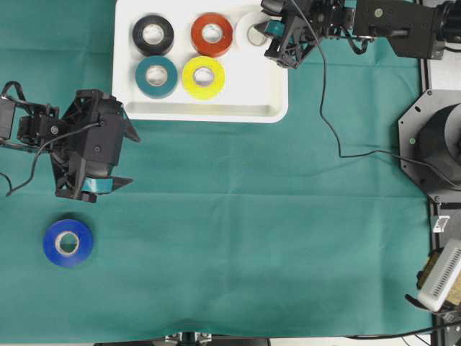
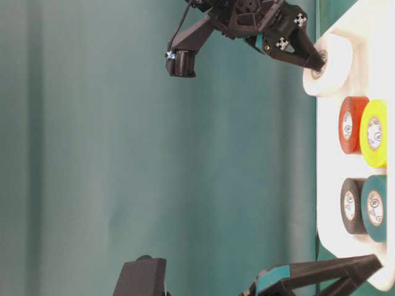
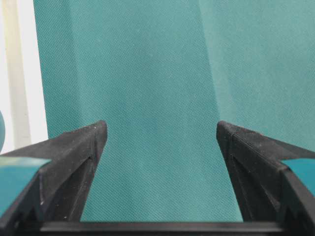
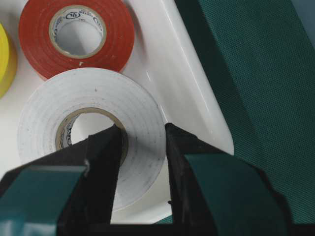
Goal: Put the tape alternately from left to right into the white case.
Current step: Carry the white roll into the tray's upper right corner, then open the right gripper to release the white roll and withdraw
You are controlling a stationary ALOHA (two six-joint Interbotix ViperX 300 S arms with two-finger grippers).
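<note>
The right gripper (image 4: 142,147) is clamped on the wall of the white roll (image 4: 98,113), one finger in its core, at the white case's (image 1: 209,109) corner beside the red roll (image 1: 212,34). The left gripper (image 1: 101,184) hangs with jaws apart and empty. The blue roll (image 1: 68,243), alone on the cloth, lies flat just below it, so I judge the left arm far nearer.

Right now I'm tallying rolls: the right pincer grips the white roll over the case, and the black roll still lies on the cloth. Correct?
Not quite. The blue roll lies on the cloth; the black roll is in the white case, as the overhead view shows. The right pincer does grip the white roll.
</note>
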